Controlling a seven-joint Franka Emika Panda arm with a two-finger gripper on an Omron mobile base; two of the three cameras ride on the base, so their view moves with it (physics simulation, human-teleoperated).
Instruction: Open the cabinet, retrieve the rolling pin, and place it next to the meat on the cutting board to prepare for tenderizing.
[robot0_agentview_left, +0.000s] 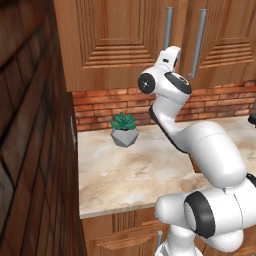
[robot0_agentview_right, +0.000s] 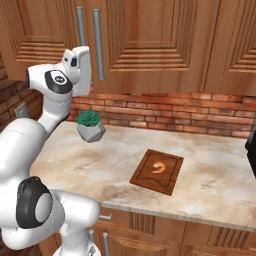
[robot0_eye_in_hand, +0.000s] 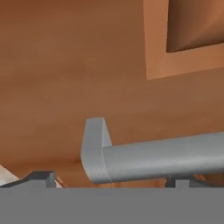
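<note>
Hand (robot0_eye_in_hand: 111, 178) spread at cabinet (robot0_agentview_right: 150, 40) handle (robot0_eye_in_hand: 162, 159); potted succulent (robot0_agentview_right: 90, 125) beside cutting board (robot0_agentview_right: 157, 171)

a red-brown brick backsplash wall (robot0_agentview_right: 165, 116) is running behind a pale marbled beige countertop (robot0_agentview_left: 125, 175). a dark brick side wall (robot0_agentview_left: 30, 150) is standing left. wooden drawer fronts (robot0_agentview_right: 150, 235) are sitting below.
</note>
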